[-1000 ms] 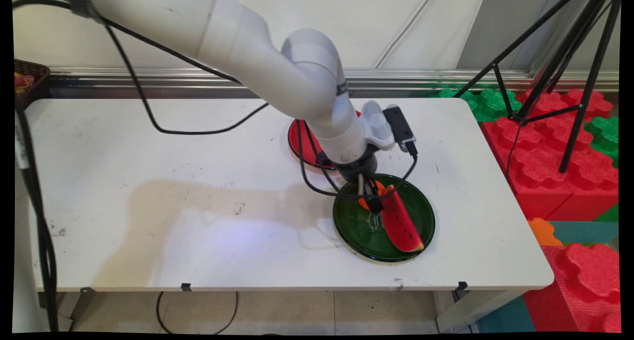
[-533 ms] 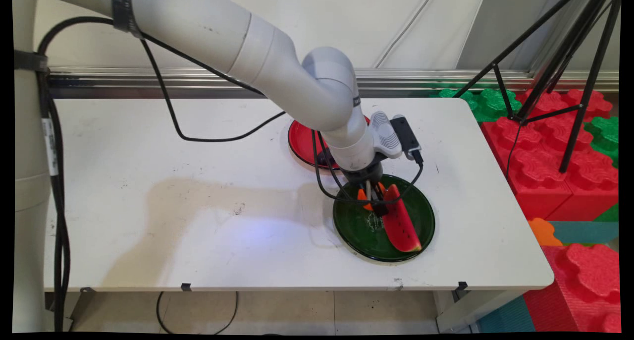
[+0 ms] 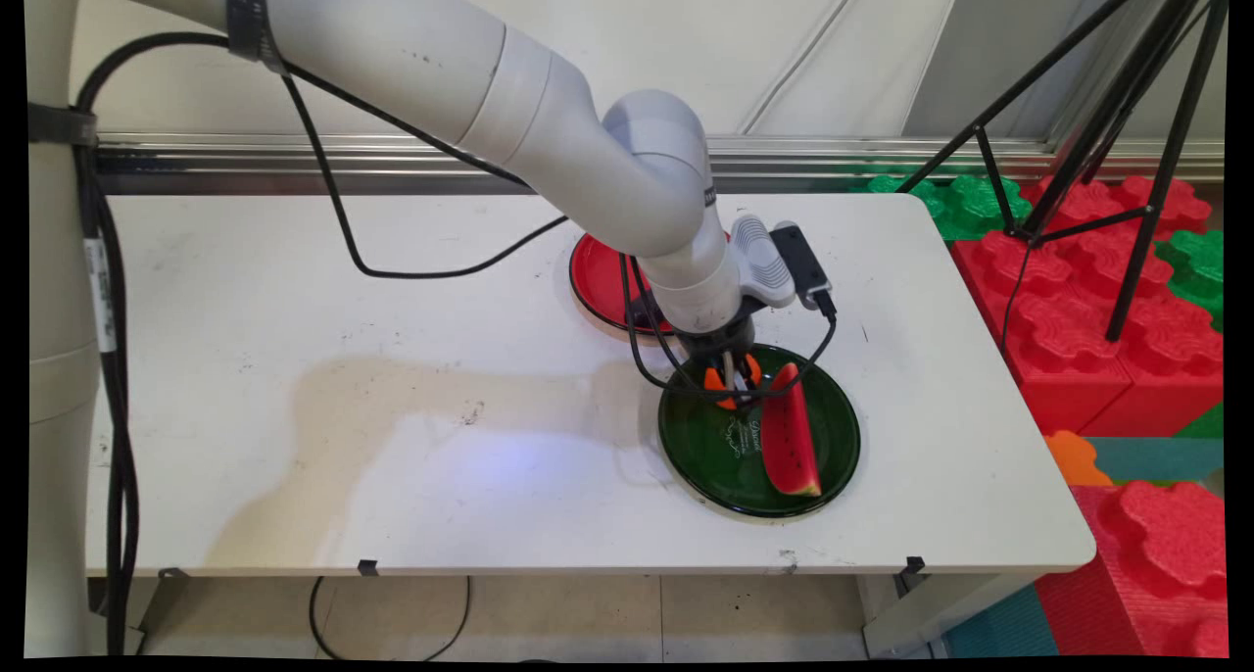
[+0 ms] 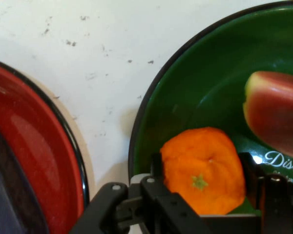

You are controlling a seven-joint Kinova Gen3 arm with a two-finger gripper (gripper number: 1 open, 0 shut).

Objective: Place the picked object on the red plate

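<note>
A small orange (image 4: 202,170) sits at the back edge of a dark green plate (image 4: 195,83). My gripper (image 4: 202,165) reaches down onto it, a black finger pressed against each side, so it is shut on the orange. From the main view the gripper (image 3: 733,383) stands upright over the green plate (image 3: 705,456), with bits of the orange (image 3: 714,378) showing on either side of the fingers. A watermelon slice (image 3: 789,437) lies on the same plate just right of the gripper, also in the hand view (image 4: 276,112).
A red plate (image 3: 598,280) lies behind and left of the green one, partly hidden by the arm; its rim (image 4: 34,161) fills the hand view's left. Black cables hang round the wrist. Red and green foam blocks and a black tripod stand off the table's right end.
The gripper has moved slightly right and settled over the orange. The watermelon slice has swung to a more upright lie on the plate.
</note>
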